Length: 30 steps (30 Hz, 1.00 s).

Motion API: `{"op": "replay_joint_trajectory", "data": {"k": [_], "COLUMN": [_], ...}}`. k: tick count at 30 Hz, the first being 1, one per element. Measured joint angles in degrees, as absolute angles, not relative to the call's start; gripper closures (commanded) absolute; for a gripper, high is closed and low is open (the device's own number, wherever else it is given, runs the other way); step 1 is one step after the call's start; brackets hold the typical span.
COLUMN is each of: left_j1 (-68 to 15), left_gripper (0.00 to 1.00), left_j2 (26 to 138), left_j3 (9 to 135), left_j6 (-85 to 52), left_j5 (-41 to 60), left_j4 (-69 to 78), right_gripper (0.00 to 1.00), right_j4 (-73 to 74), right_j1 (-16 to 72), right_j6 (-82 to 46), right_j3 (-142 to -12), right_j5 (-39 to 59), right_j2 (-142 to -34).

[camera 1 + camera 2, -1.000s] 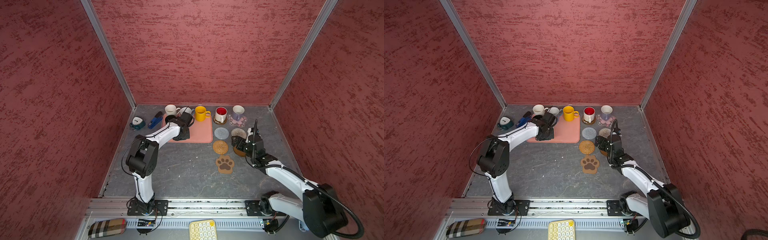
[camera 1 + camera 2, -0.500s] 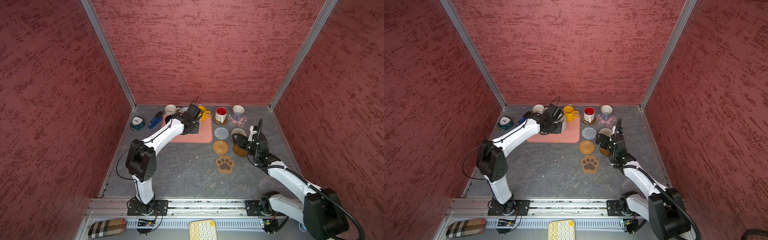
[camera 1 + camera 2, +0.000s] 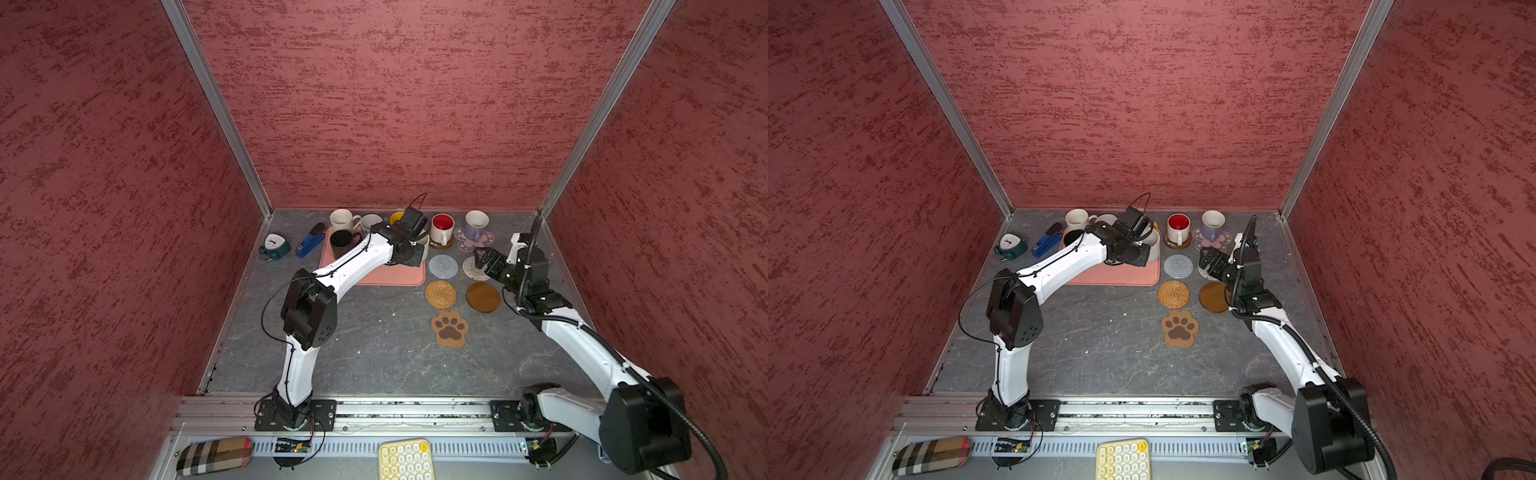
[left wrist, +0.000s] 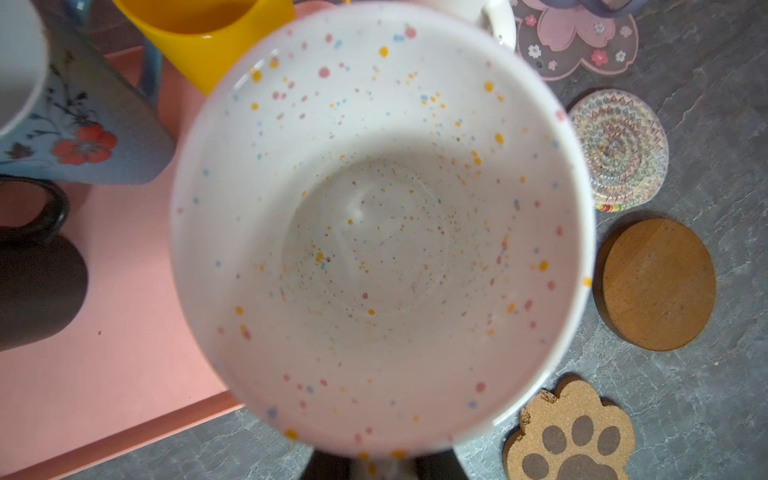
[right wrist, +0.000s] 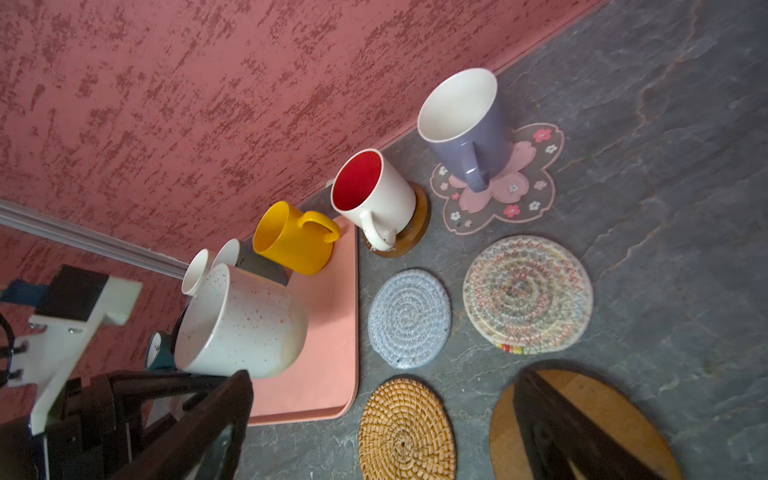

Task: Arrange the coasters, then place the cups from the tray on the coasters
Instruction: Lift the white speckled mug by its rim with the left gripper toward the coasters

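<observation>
My left gripper (image 4: 384, 469) is shut on the speckled white cup (image 4: 374, 228), held above the right end of the salmon tray (image 3: 374, 276). Black (image 3: 341, 243), plain white (image 3: 343, 220), light blue (image 3: 371, 224) and yellow (image 5: 291, 239) cups stand at the tray's back. The red-inside cup (image 3: 442, 227) sits on an amber disc, the lavender cup (image 3: 476, 224) on the pink flower coaster (image 5: 536, 187). Grey crochet (image 3: 443, 266), beige woven (image 5: 528, 295), rattan (image 3: 441, 294), amber (image 3: 483, 297) and paw-print (image 3: 449, 328) coasters lie bare. My right gripper (image 3: 484, 259) hangs open over the beige one.
A teal clock (image 3: 274, 245) and a blue stapler (image 3: 309, 243) lie left of the tray by the left wall. A pale yellow keypad (image 3: 405, 459) and a plaid case (image 3: 214, 455) rest in front of the rail. Red walls close in three sides.
My left gripper has lifted the speckled cup off the tray and carried it right. My right gripper has drawn back off the amber disc toward the beige coaster.
</observation>
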<state>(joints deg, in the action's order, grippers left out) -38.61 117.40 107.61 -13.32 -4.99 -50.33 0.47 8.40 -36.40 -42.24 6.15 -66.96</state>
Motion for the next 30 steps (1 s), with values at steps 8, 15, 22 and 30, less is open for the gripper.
{"op": "replay_joint_trajectory", "data": {"k": [8,15,22,30], "left_j1": [-40.64,-42.15,-42.72,-43.03], "left_gripper": [1.0,1.0,1.0,1.0], "left_j2": [124.33,130.67,134.82,136.16], "left_j3": [115.92,124.68,128.88,129.25], "left_j6": [-12.99,-12.95,-12.97,-12.97], "left_j5": [-3.88,-3.22,-2.63,-1.91], "left_j4": [-51.29,-52.71,-53.32,-54.11], "right_gripper": [0.02,0.02,0.02,0.02], "right_j4": [-0.36,-0.3,0.12,0.95], "right_j1": [3.57,1.69,0.8,0.47], "right_j6": [-36.42,-36.69,-37.08,-37.08], "right_j3": [-43.57,-43.57,-43.57,-43.57], "right_j5": [8.93,9.89,10.46,11.22], "right_j2": [-70.72,-73.01,-74.13,-74.22]}}
